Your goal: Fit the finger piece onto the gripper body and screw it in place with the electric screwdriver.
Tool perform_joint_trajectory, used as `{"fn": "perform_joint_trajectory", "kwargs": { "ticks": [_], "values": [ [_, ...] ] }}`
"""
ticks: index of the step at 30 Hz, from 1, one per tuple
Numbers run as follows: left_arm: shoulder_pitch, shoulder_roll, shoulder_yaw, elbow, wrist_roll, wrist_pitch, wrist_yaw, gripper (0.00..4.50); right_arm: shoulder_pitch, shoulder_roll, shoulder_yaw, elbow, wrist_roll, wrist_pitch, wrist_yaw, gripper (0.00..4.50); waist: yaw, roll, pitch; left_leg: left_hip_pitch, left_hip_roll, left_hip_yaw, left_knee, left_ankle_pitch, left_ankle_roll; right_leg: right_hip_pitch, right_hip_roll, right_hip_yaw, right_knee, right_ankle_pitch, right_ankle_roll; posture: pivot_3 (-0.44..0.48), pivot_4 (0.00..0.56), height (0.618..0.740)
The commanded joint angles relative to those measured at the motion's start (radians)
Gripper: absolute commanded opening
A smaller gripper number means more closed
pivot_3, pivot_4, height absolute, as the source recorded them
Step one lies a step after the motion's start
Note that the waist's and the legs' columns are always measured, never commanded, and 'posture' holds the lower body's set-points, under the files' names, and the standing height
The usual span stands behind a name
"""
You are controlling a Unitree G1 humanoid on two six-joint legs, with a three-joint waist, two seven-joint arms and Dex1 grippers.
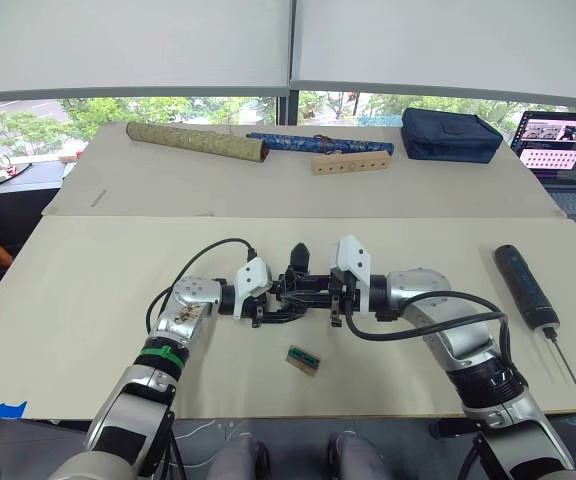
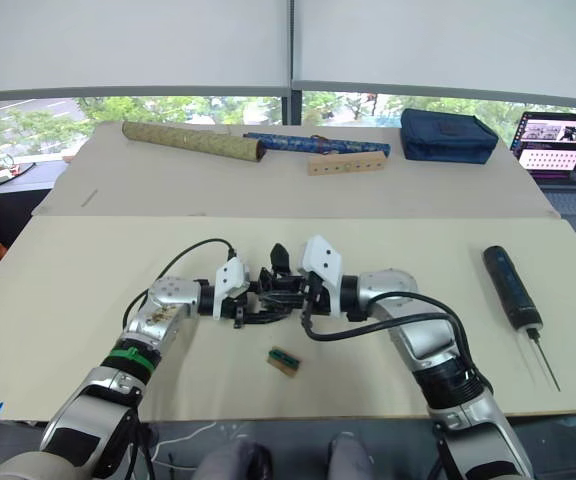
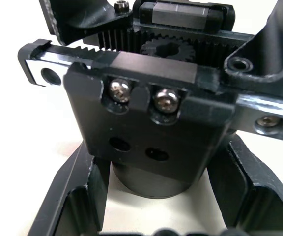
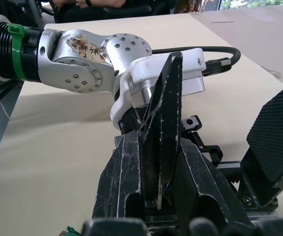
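At the middle of the beige counter [image 1: 88, 300], the robot's two arms are meeting over the gripper body [image 1: 290, 292], which is sitting between them just above the counter surface. The left end effector [image 1: 265, 305] is reaching in from the left, and its wrist camera is showing the black fingers [image 3: 77, 196] spread to either side of the gripper body's round base, close against it; two silver screws [image 3: 142, 96], a toothed rack and a small gear are facing that camera. The right end effector [image 1: 334, 303] is coming in from the opposite side. Its wrist view is showing both fingers closed on a black pointed part and the gripper body's textured pad standing apart, bare; whether that pointed part is the finger piece or the body's own finger cannot be told. A black pointed tip [image 1: 299, 254] is sticking up from the assembly between the two white wrist housings.

The electric screwdriver [image 1: 526, 287] is lying on the counter well to the right, untouched, its thin bit pointing toward the near edge. A small green-and-tan item [image 1: 303, 360] is resting just in front of the end effectors. On the farther counter are lying a tan roll [image 1: 196, 141], a blue patterned roll [image 1: 298, 142], a wooden block with holes [image 1: 351, 162] and a dark blue pouch [image 1: 450, 135]; a laptop [image 1: 565, 147] is open at far right.
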Motion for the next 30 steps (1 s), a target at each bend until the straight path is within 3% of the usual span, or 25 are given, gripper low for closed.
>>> {"fn": "perform_joint_trajectory", "kwargs": {
  "ticks": [1, 25, 26, 30],
  "values": [
    [0.022, 0.007, -0.018, -0.011, 0.008, 0.012, -0.017, 2.30, 0.046, -0.028, 0.052, 0.069, -0.056, 0.025, 0.010, 0.41, 0.000, 0.000, 0.000, 0.000, 0.000, 0.000, 0.000, 0.000, 0.000, 0.000, 0.000, 0.000, 0.000, 0.000, 0.000, 0.000, 0.150, 0.734],
    [0.016, 0.008, -0.017, 0.003, 0.011, 0.008, -0.012, 2.30, -0.001, 0.032, -0.027, 0.053, 0.011, -0.058, 0.049, 0.41, 0.000, 0.000, 0.000, 0.001, 0.001, 0.000, -0.001, 0.000, 0.000, 0.001, 0.000, 0.000, -0.001, 0.000, 0.000, 0.000, 0.150, 0.734],
    [0.016, 0.007, -0.017, 0.003, 0.011, 0.008, -0.011, 2.30, -0.003, 0.039, -0.033, 0.050, 0.020, -0.055, 0.047, 1.43, 0.000, 0.000, 0.000, 0.001, 0.001, 0.000, -0.001, 0.000, 0.000, 0.001, 0.000, 0.000, -0.001, 0.000, 0.000, 0.000, 0.150, 0.734],
    [0.016, 0.006, -0.016, 0.010, 0.011, 0.003, -0.006, 2.30, -0.004, 0.058, -0.051, 0.035, 0.039, -0.094, 0.064, 2.73, 0.003, 0.000, 0.000, -0.006, 0.000, 0.001, -0.001, 0.000, 0.000, -0.007, 0.000, 0.000, 0.001, 0.000, -0.001, 0.000, 0.150, 0.734]
  ]
}}
